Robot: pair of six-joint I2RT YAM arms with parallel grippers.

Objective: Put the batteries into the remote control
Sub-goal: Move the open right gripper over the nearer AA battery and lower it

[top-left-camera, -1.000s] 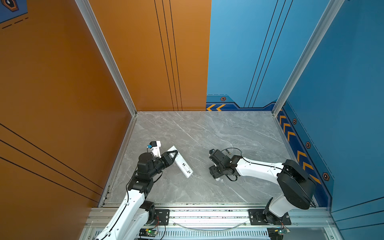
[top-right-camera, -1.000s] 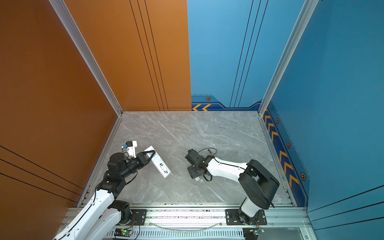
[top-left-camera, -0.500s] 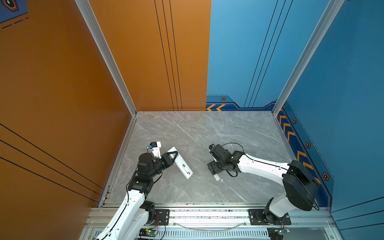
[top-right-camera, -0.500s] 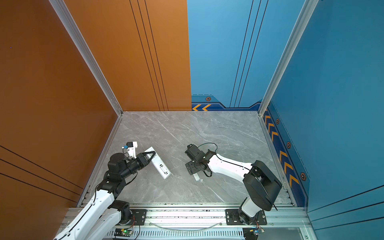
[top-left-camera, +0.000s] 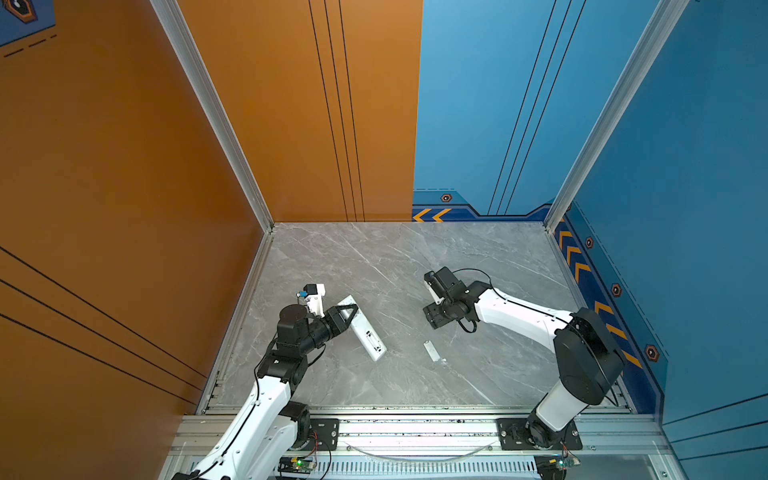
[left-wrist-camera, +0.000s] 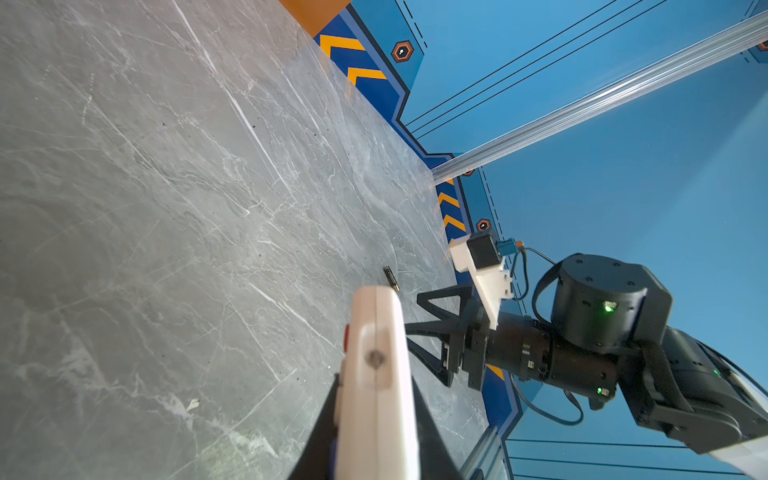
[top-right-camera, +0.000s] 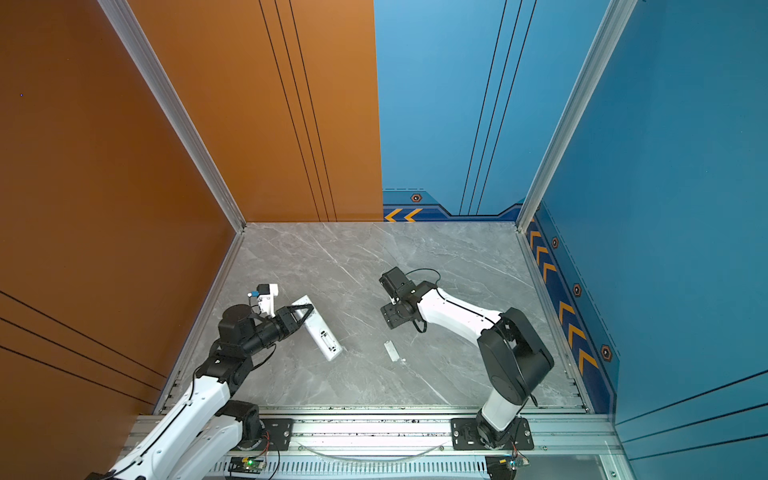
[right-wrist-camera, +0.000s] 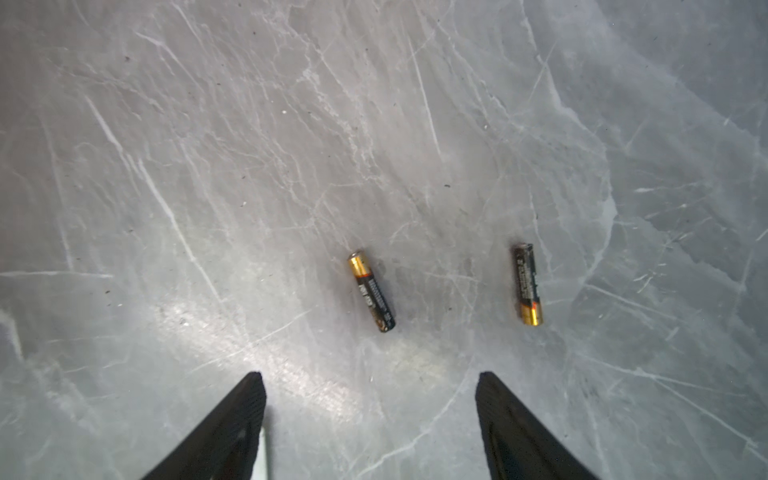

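Gripping the remote control (top-left-camera: 369, 340) steady in the left end effector (top-left-camera: 352, 311), hovering the wide, empty right end effector (right-wrist-camera: 370, 376) over the batteries (right-wrist-camera: 371, 291), apparently for pickup.

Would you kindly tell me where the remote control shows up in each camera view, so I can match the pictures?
In a top view: remote control left of centre, slanted, held by the left gripper.
In a top view: remote control, same spot, same slant.
Left wrist: close up, end-on, between the jaws.
Right wrist: not in it.
Shared landmark: the grey marble table.
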